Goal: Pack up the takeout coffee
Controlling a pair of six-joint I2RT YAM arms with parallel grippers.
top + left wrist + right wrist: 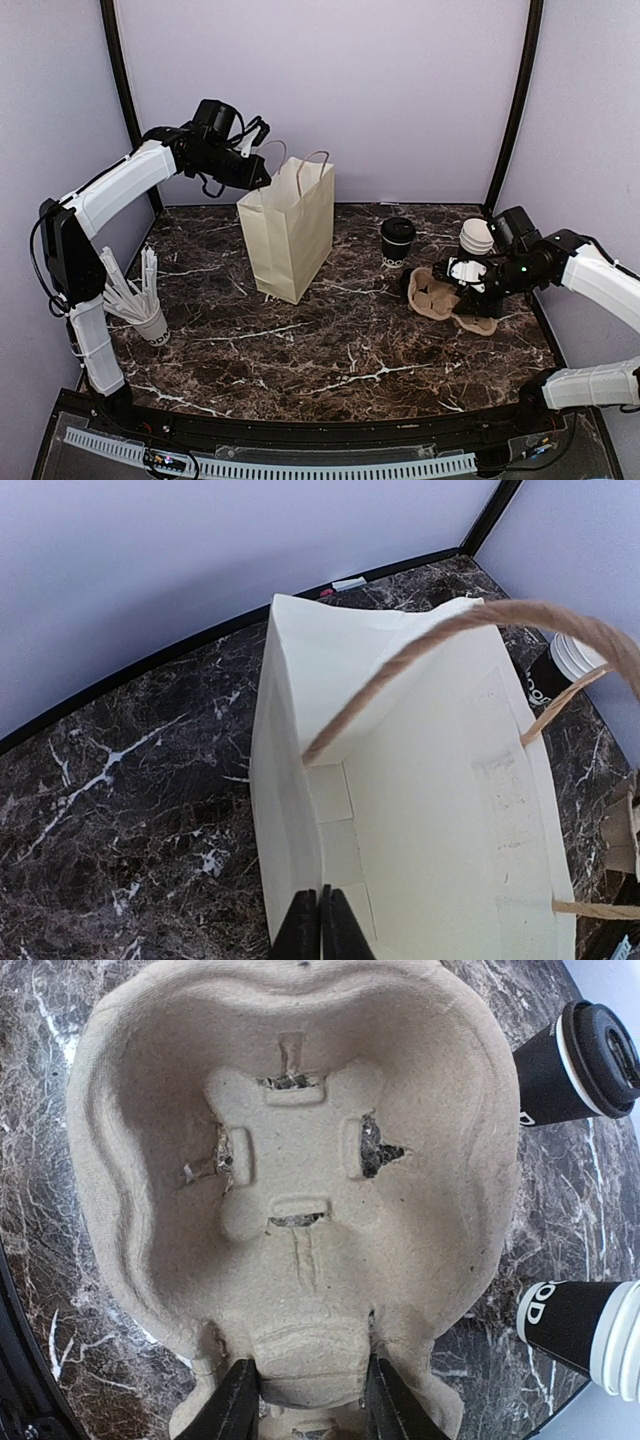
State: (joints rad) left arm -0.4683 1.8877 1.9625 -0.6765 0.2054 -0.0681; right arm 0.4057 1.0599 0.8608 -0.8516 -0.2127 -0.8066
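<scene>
A cream handled paper bag (295, 235) stands open at the back left of the marble table. My left gripper (262, 182) is shut on the bag's (430, 810) left rim, its fingertips (322, 925) pressed together on the paper wall. At the right, the tan pulp tray (432, 295) is tilted, and my right gripper (455, 285) is around its middle ridge. One well of the tray (290, 1140) fills the right wrist view, with the gripper (310, 1400) on either side of the ridge. A black cup with a black lid (397, 240) (575, 1060) and a white-lidded cup (476, 236) (575, 1325) stand behind the tray.
A white cup of paper-wrapped sticks (150, 318) stands at the left edge beside the left arm. Lilac walls with black corner posts (512, 110) close in the back and sides.
</scene>
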